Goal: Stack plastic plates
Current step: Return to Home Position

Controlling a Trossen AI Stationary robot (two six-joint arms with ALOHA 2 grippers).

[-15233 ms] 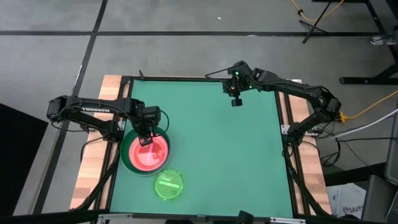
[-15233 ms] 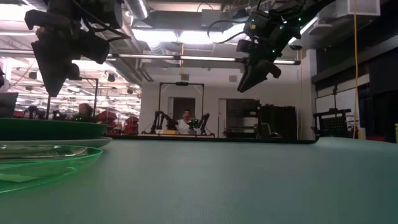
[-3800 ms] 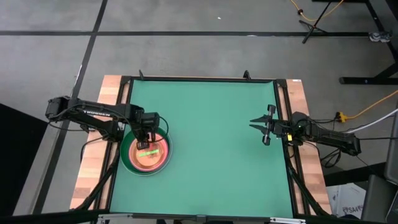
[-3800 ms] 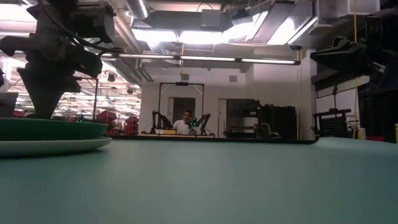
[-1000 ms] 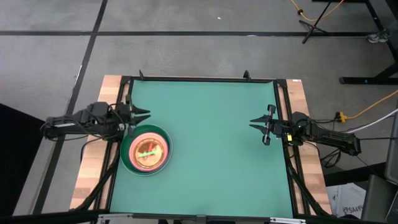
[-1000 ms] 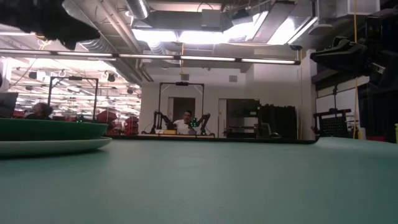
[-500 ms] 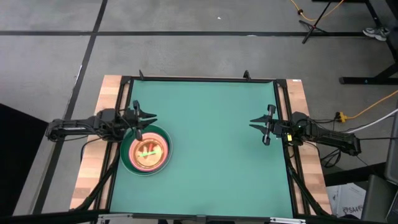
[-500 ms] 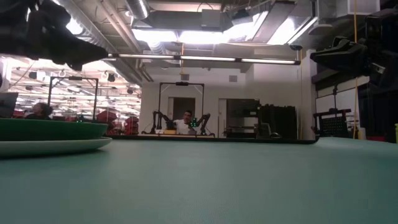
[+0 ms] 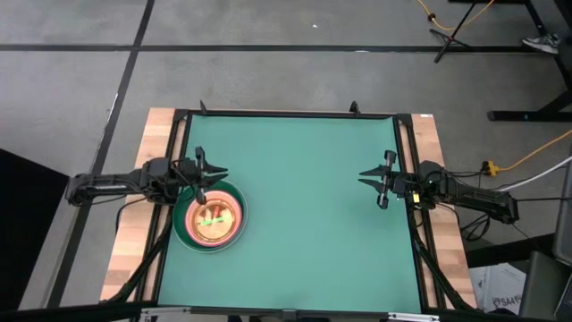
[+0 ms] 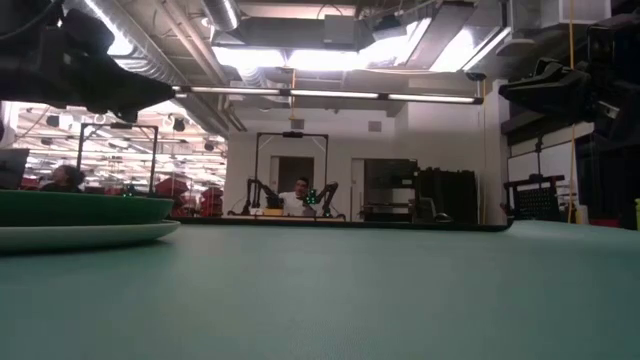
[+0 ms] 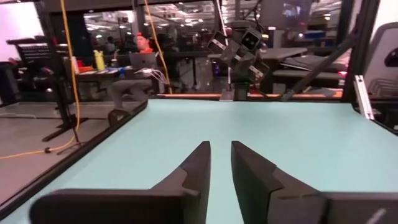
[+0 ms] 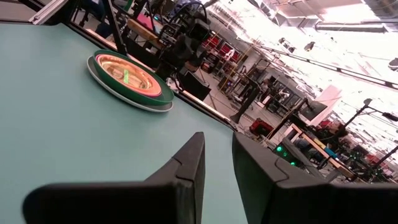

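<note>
The plastic plates stand in one stack (image 9: 210, 217) near the table's left edge. A pale plate lies at the bottom (image 10: 90, 236) with a dark green one on it (image 10: 80, 208). Magenta, orange and lime-green ones sit nested inside (image 12: 127, 76). My left gripper (image 9: 217, 174) hangs level just above the stack's far rim, pointing toward the table's right, and touches nothing. Its fingers (image 11: 221, 152) stand a narrow gap apart. My right gripper (image 9: 365, 176) waits level at the table's right edge, its fingers (image 12: 217, 143) also slightly apart with nothing between them.
The green mat (image 9: 304, 224) lies bare between the stack and my right gripper. Black frame rails (image 9: 407, 179) and wooden strips (image 9: 134, 250) border the table. A person sits at a desk far behind the table (image 10: 298, 198).
My left gripper has risen from lower down and moved a little toward the table's right. It now hangs level over the stack's far rim. The stack has not moved.
</note>
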